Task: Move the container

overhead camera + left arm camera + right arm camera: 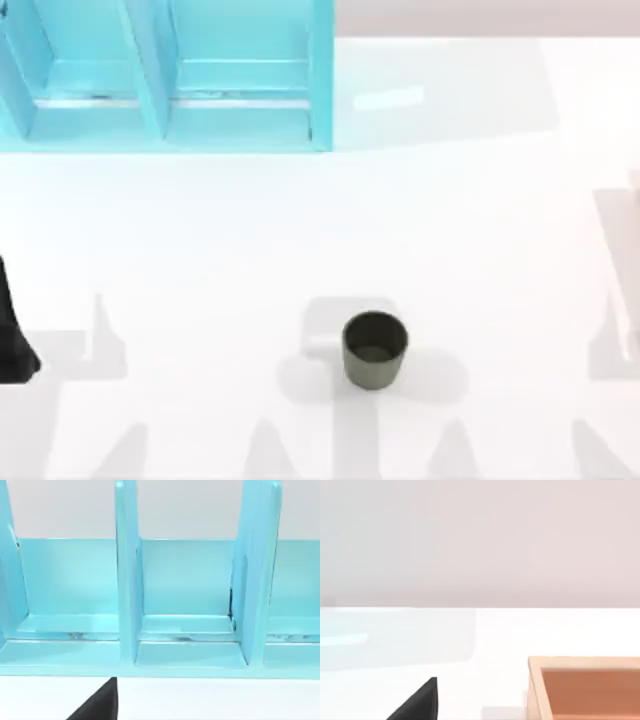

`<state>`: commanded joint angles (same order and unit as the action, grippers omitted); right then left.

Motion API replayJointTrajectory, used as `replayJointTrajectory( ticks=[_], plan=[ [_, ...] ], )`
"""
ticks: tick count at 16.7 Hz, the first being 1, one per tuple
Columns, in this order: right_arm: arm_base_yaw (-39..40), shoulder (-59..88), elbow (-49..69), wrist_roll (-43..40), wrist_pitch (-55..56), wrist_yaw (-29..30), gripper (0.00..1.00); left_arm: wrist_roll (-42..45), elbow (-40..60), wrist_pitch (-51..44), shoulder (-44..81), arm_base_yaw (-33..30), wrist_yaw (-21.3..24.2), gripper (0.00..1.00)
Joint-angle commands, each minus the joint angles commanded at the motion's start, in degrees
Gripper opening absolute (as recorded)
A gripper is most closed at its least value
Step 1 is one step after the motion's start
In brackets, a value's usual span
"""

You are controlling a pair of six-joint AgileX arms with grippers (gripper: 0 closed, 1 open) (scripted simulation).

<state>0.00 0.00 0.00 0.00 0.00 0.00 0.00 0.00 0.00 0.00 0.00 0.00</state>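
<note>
While upright, container [374, 349] hides its base

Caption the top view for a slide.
Olive-grey container stands upright on the white table, apart from the turquoise shelf unit.

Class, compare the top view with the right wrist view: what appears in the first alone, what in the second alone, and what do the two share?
Top view alone: the container, a dark olive-grey cup standing upright on the table a little right of centre near the front edge; the turquoise shelf unit at the far left; and a dark part of the left arm at the left edge.

Right wrist view alone: the orange-brown inside of an open box with a pale rim.

Shared: the white table, also seen from the right wrist, and the box, only a pale sliver at the top view's right edge.
</note>
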Motion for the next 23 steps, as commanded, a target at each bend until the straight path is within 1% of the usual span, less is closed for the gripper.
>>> replayJointTrajectory(
  ticks=[3,5,7,9,12,15,20,23],
  plan=[
    [0.0,0.0,0.0,0.0,0.0,0.0,1.00,-0.4,0.5,-0.4,0.5,0.0,-0.1,1.00],
    [0.0,0.0,0.0,0.0,0.0,0.0,1.00,-2.2,3.2,-2.4,3.3,-0.2,-0.7,1.00],
    [0.0,0.0,0.0,0.0,0.0,0.0,1.00,-5.3,8.2,-6.1,8.6,-0.8,-1.6,1.00],
    [0.0,0.0,0.0,0.0,0.0,0.0,1.00,-9.4,15.0,-11.1,16.4,-2.1,-2.6,1.00],
    [0.0,0.0,0.0,0.0,0.0,0.0,1.00,-16.6,27.6,-20.6,32.0,-5.1,-3.9,1.00],
    [0.0,0.0,0.0,0.0,0.0,0.0,1.00,-24.3,41.9,-31.6,51.3,-9.6,-4.9,1.00],
    [0.0,0.0,0.0,0.0,0.0,0.0,1.00,-36.3,66.8,-50.4,83.5,-19.5,-5.2,1.00],
    [0.0,0.0,0.0,0.0,0.0,0.0,1.00,-42.0,81.2,-60.5,98.9,-26.6,-4.4,1.00]
  ],
)
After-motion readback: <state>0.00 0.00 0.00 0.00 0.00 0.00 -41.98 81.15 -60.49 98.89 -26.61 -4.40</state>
